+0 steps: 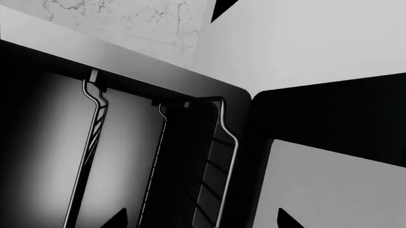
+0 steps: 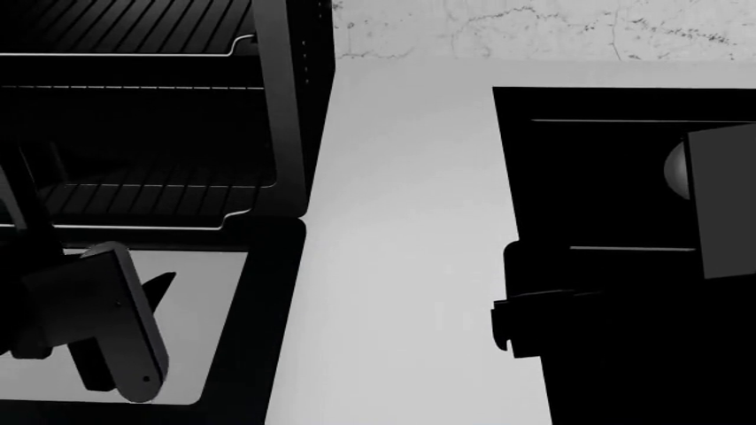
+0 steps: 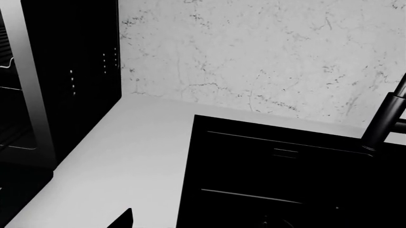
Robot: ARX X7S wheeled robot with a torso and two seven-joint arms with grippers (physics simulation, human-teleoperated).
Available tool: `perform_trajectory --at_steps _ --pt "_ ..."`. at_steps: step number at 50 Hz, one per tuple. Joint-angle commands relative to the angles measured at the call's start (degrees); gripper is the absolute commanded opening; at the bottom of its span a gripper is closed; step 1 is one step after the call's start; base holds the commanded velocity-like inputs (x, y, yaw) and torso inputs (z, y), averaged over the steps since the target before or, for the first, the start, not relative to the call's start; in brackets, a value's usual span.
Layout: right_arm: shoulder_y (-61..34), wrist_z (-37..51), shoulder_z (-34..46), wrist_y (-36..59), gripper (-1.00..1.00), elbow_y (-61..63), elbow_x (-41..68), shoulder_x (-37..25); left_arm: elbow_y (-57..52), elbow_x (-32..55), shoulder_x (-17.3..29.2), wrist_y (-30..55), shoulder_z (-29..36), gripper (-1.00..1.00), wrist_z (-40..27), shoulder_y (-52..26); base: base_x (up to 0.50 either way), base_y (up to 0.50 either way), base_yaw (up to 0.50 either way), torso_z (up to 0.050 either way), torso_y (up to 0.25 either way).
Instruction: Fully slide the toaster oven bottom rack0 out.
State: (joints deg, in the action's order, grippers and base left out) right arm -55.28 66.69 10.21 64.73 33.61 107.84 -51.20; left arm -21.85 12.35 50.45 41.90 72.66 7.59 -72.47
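The black toaster oven [image 2: 289, 106] stands at the far left with its door [image 2: 266, 336] folded down flat, grey glass pane up. Two silver wire racks show inside. The bottom rack0 [image 2: 142, 212] lies lowest, its stepped front rim at the oven mouth, just behind the door hinge. In the left wrist view the oven cavity takes up the left and lower part of the frame and the bottom rack0 [image 1: 229, 147] is the wire nearest the door [image 1: 330, 190]. My left gripper [image 2: 144, 290] hovers open and empty over the door glass, short of the rim; its own view [image 1: 201, 219] shows the fingertips apart. My right gripper [image 2: 505, 328] is open and empty.
The upper rack [image 2: 130, 55] sits high in the oven. A black sink basin [image 2: 626, 266] is set in the white counter [image 2: 402, 248] at the right, under my right arm. A marbled wall [image 3: 254, 61] runs behind, with a black pipe-like fixture [image 3: 387, 118].
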Motion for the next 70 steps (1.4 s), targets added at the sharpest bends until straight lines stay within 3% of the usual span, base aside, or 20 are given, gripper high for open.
perform_trajectory --at_steps 1,29,30,44,60,70 --pt "0.4 -0.3 -0.1 -0.5 1.0 0.2 0.0 -0.2 9.1 -3.3 -5.1 -3.5 2.2 1.0 1.5 -0.9 0.0 0.0 0.0 0.0 0.0" --pt "-1.2 2.4 0.5 -1.7 1.0 1.8 4.2 -2.5 39.1 -8.7 -19.3 -16.7 5.0 1.0 -1.2 0.1 0.0 0.0 0.0 0.0 0.0" --pt "-1.2 2.5 0.5 -1.8 1.0 1.9 4.3 -2.5 38.9 -8.5 -19.2 -16.8 4.9 -1.0 -1.3 0.2 0.0 0.0 0.0 0.0 0.0" --pt "-2.2 3.1 0.8 -2.6 1.0 2.4 5.3 -2.6 16.4 -4.3 -8.8 -10.2 1.7 -1.0 -0.6 0.5 -0.01 0.0 0.0 -0.001 0.001" --pt "-6.4 4.6 3.1 -2.5 1.0 1.9 7.0 -1.8 -11.6 6.8 7.8 -1.5 -5.7 -1.0 -8.8 7.6 -0.01 0.0 0.01 0.0 0.006" --pt "-6.9 4.4 3.5 -2.7 1.0 2.2 6.8 -1.3 -22.1 13.5 14.9 1.0 -9.4 -1.0 -13.5 10.0 -0.01 0.0 0.01 0.0 0.009"
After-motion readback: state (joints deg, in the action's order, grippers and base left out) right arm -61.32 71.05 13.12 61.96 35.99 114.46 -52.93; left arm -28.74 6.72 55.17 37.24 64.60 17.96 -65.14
